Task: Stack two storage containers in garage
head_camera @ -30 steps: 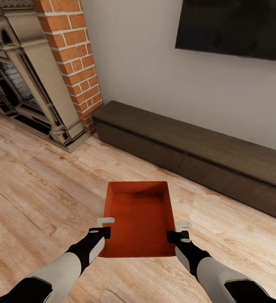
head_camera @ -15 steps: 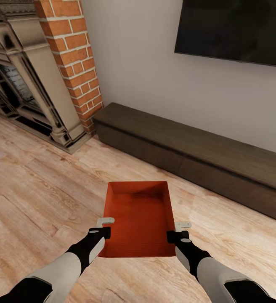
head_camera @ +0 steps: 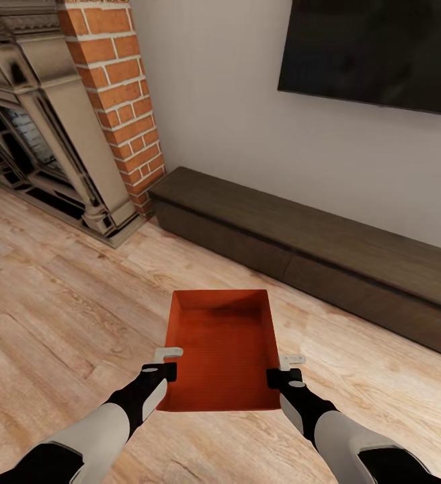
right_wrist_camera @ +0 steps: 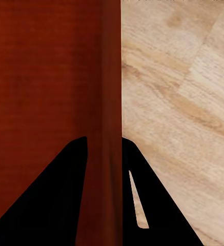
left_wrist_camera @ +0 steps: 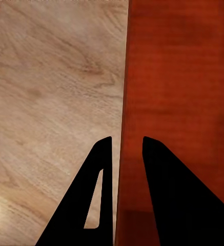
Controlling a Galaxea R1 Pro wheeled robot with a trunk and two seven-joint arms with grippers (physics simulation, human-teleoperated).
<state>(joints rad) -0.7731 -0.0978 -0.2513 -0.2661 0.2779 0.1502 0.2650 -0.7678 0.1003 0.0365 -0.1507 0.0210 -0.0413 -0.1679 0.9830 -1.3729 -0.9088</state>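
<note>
Storage container [head_camera: 222, 353] held above wood floor [head_camera: 59, 316]; my left tool [head_camera: 169, 363] and right tool [head_camera: 284, 368] each clamped on one side wall; cabinet [head_camera: 314, 259] ahead.

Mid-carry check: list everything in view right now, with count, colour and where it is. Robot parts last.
storage container: one, orange-red, open-topped, held between both pincers above the wood floor, nothing visible inside.
wood plank floor: one, light wood, beneath the container and the arms.
fireplace: one, beige surround with dark opening, far left.
brick column: one, red brick, between the fireplace and the cabinet.
low cabinet: one, dark wood, along the wall ahead and to the right.
wall TV: one, black, on the wall above the cabinet.
left pincer: one, black, fingers either side of the container's left wall.
right pincer: one, black, fingers either side of its right wall.
</note>
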